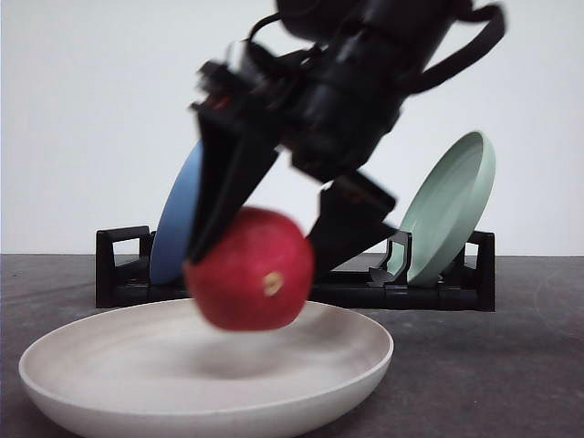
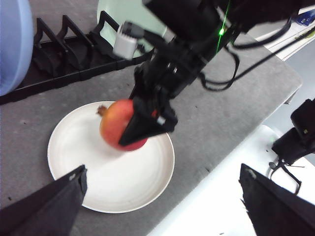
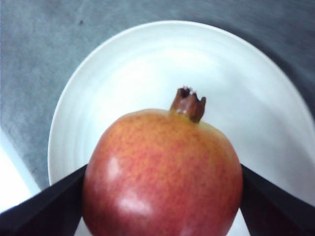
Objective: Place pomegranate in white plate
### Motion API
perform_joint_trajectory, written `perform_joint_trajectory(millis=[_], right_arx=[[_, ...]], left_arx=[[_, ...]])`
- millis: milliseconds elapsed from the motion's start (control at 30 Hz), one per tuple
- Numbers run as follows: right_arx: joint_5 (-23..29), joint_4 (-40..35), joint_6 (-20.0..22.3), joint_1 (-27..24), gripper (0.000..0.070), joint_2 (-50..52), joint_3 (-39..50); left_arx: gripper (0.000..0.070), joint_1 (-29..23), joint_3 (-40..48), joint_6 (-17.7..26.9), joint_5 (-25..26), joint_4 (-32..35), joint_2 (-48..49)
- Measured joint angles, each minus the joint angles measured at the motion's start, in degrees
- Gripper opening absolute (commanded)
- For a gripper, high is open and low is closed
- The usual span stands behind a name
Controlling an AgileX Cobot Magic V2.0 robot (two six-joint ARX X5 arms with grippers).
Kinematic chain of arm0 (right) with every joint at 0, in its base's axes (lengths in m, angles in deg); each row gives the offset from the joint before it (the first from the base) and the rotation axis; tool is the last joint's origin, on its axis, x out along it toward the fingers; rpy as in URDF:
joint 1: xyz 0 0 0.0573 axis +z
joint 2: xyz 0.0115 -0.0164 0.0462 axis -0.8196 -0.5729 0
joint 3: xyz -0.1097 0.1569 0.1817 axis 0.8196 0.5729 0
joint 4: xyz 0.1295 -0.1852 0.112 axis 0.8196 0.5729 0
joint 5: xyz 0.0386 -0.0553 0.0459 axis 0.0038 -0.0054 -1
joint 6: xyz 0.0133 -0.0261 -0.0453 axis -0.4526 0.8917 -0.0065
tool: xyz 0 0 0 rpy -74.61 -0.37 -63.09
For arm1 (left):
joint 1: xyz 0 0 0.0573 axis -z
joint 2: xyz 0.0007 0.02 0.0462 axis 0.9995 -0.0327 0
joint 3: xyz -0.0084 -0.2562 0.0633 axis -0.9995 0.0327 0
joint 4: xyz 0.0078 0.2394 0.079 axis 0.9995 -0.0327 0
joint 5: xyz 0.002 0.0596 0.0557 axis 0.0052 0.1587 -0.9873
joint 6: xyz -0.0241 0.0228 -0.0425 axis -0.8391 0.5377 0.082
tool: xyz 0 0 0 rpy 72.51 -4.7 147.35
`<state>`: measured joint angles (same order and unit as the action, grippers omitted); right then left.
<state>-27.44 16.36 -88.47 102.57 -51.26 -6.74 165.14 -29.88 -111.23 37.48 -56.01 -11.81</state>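
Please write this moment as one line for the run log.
right gripper: shut on pomegranate | fruit: over white plate, not released | left gripper: open, holding nothing | phase: lowering to place

My right gripper (image 1: 260,246) is matte black, with two flat fingers (image 1: 224,196) that taper like wedges to blunt tips. Its black, blocky wrist housing (image 2: 187,29) carries looping black cables (image 1: 461,55), a small grey-white cylindrical part (image 2: 125,39) and a glowing green light (image 2: 221,30). My left gripper (image 2: 162,206) has the same matte black, wedge-shaped fingers (image 2: 49,206).
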Motion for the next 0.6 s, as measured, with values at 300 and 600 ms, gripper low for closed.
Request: perform_joint_trajectory(millis=[300,600], right_arx=[[0.07,-2.68,-0.02,2.33,0.0484,-3.43,0.00],[0.08,-1.17,-0.02,2.42,0.0568,-3.43,0.00]], left_arx=[[0.0592,0.00,0.00,0.02,-1.32,0.01,0.00],[0.0592,0.00,0.00,0.15,-1.34,0.00,0.00]])
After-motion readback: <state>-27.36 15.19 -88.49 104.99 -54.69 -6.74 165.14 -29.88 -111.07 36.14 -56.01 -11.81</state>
